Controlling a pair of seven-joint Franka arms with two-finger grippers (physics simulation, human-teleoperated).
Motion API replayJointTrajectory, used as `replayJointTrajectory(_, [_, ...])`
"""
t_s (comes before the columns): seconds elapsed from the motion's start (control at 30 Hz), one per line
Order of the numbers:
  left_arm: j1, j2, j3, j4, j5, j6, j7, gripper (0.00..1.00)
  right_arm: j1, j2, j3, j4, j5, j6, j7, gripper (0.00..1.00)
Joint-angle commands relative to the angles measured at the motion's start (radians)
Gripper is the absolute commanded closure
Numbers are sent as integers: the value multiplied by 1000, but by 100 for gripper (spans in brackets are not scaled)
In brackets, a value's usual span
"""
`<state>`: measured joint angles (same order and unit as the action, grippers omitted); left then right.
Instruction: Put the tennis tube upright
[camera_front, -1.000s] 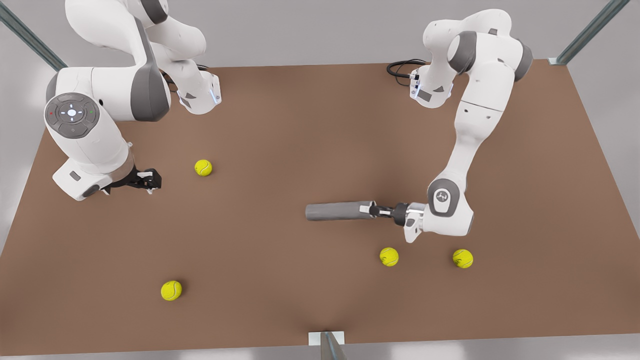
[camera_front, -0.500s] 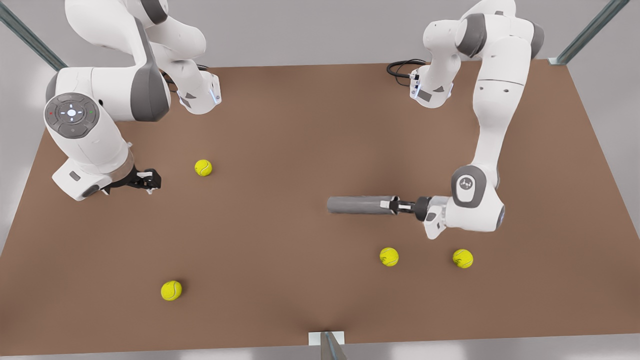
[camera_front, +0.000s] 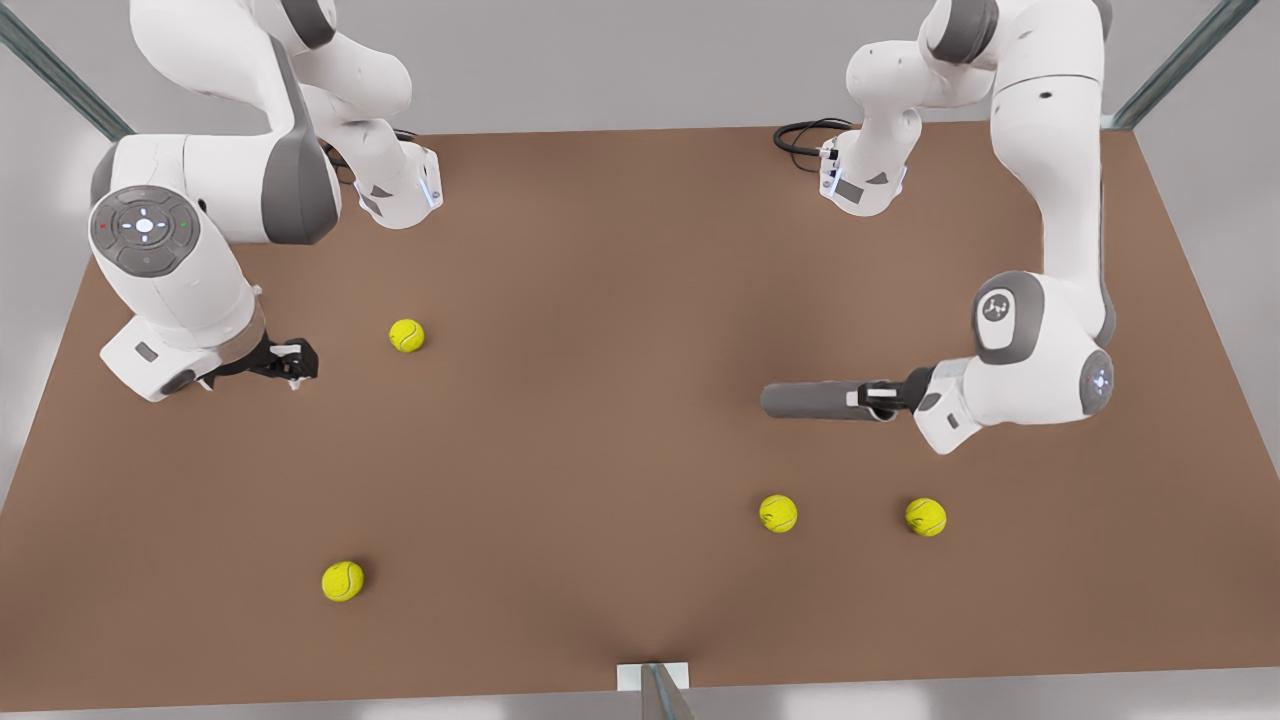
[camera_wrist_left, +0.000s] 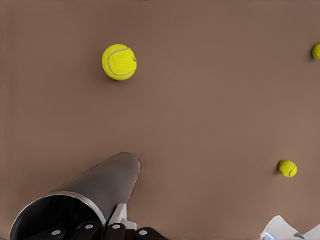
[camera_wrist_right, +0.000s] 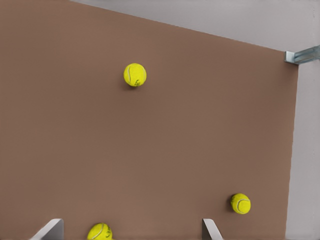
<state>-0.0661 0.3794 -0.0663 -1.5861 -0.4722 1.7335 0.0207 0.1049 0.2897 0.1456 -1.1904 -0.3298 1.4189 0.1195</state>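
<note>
The left claw (camera_front: 878, 397), clamped on the tennis tube (camera_front: 815, 400) at its rimmed end, has carried it toward the front view's right; the tube still lies level, extending ahead of the claw over the tabletop (camera_front: 600, 300), uprighting remains. The right claw (camera_front: 292, 360) waits open, well apart

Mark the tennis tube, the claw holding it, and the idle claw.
tennis tube (camera_front: 805, 400): front view, middle of the grey body.
left claw (camera_front: 882, 396): front view, fingertips clamped on the tube's rim end.
right claw (camera_front: 292, 360): front view, between its open fingertips, waiting above the table.
</note>
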Motion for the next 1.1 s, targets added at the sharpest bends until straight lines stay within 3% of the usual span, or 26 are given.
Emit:
replayJointTrajectory(0.0, [0,-5,3,0,133,0,-7,79,-1,-1,0,0,1,0,0,0])
replayJointTrajectory(0.27, [0,-45,19,0,372,20,-150,79,2,0,0,0,0,2,0,0])
replayJointTrajectory(1.07, [8,10,22,-20,434,121,-318,79,21,-1,2,0,8,-37,0,0])
